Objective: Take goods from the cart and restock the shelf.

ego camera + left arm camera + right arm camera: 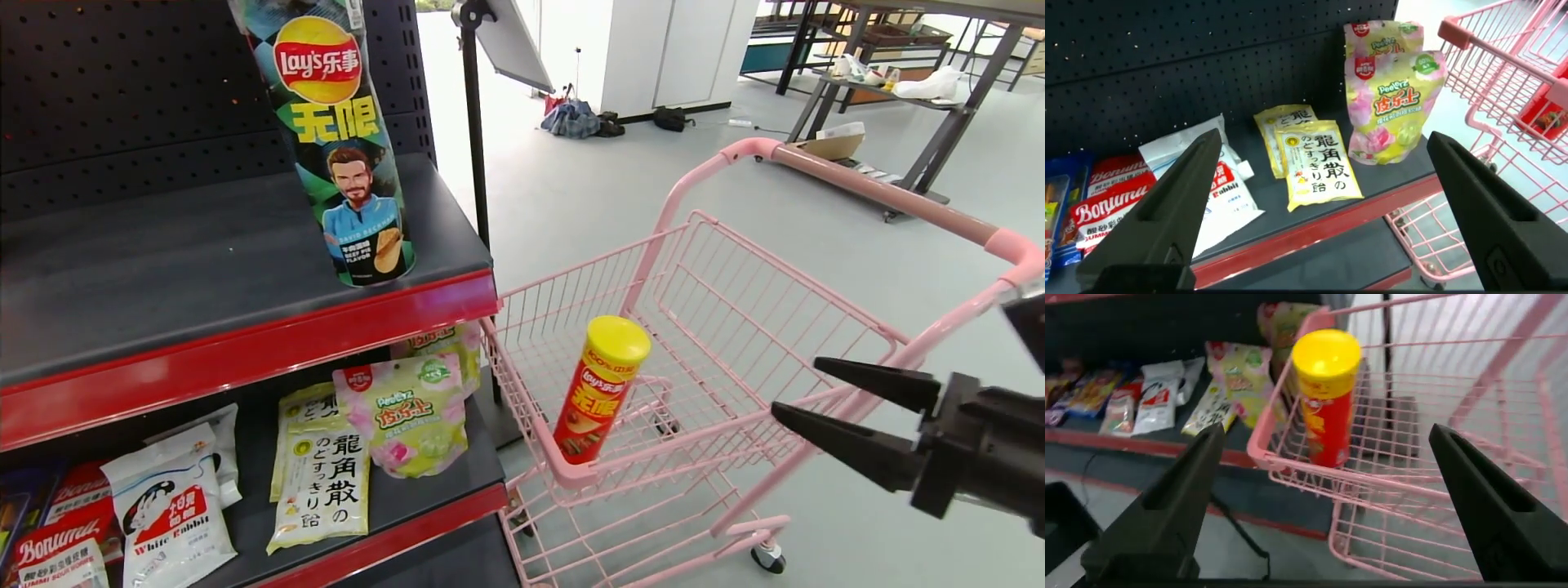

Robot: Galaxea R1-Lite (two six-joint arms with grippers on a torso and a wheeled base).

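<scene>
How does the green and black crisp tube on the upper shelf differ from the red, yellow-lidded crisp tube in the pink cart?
Colour: the green and black crisp tube has a dark printed body, the red crisp tube with the yellow lid a red one. Place: the green tube stands on the dark upper shelf, the red tube in the pink wire cart. Size: the green tube looks taller. Both are cylinders.

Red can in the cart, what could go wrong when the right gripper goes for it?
The open right gripper sits outside the pink cart, so it could snag the wire rim. The red can stands in the corner, and a glancing touch may topple it. On the upper shelf, the tall can stands near the edge and might get knocked off.
</scene>
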